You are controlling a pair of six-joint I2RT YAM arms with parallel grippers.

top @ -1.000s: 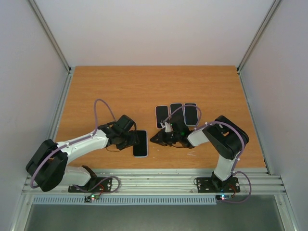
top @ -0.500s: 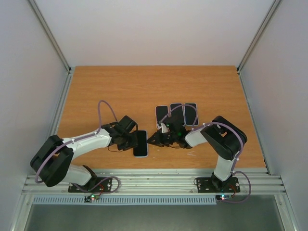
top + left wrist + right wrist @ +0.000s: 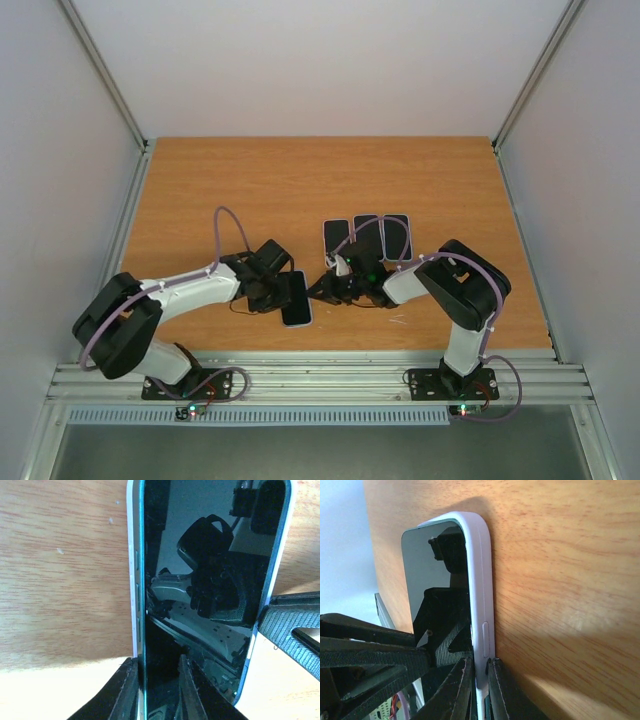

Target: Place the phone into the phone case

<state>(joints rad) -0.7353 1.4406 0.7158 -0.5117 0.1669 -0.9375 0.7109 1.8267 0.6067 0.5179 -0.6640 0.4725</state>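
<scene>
The table (image 3: 200, 180) carries the work at its near middle, where both arms are bent inward toward one spot. The phone (image 3: 296, 298) is found there, between the two grippers. Its long axis runs from the near edge toward the far one, leaning slightly. Three other dark handsets (image 3: 366, 236) are lined up just behind it.

The left gripper (image 3: 274, 292) is brought against the phone's left long edge, and the right gripper (image 3: 326, 289) against the opposite long edge. Neither arm can be called nearer.

The dark glass is bordered by the pale rim of the phone case (image 3: 479, 580), and the phone is judged largely seated in it.

In the right wrist view that rim is pinched between two narrow fingers (image 3: 462, 685). In the left wrist view the fingers (image 3: 125, 692) are drawn in narrowly astride the other edge, one outside the rim and one over the glass. Whether they are pressed tight cannot be told.
</scene>
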